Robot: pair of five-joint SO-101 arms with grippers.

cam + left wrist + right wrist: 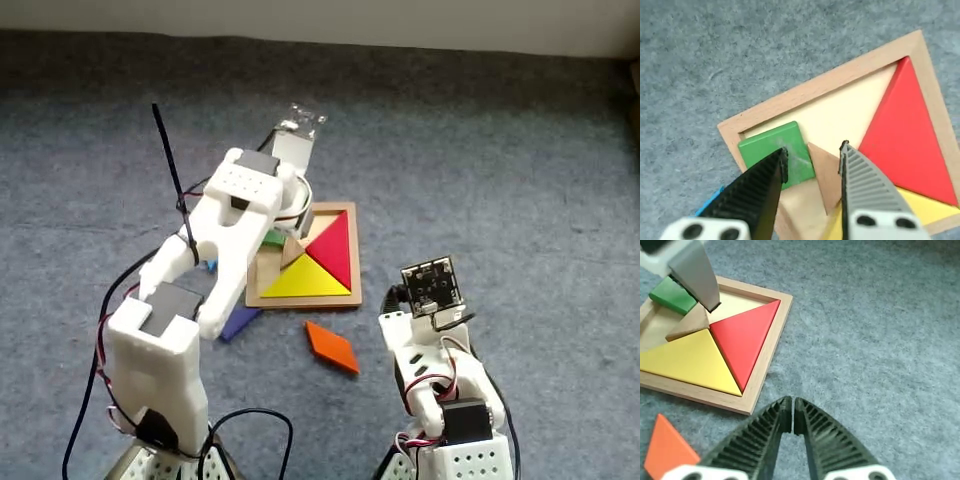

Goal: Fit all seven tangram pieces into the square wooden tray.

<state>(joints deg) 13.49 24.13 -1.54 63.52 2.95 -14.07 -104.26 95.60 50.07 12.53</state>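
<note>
1. Left gripper (814, 151): jaws part open, gripping nothing, over the far-left corner of the square wooden tray (815, 85).
2. Green square piece (770, 145) sits in that corner. A small bare-wood triangle (825, 175) lies beside it, between the jaws.
3. Large red triangle (905, 135) fills the tray's right side, large yellow triangle (687, 360) its near side.
4. Orange parallelogram (332, 347) lies on the grey carpet (500, 150), near side of the tray.
5. Right gripper (792, 415): jaws nearly closed, empty, over the carpet near-right of the tray.

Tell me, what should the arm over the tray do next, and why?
Probably lower the left gripper a little and close on the brown triangle. Its jaws hang open right over that piece, partly above the green square, and the triangle lies loose in the wooden tray with bare floor beside it, so it likely needs shifting.
</note>
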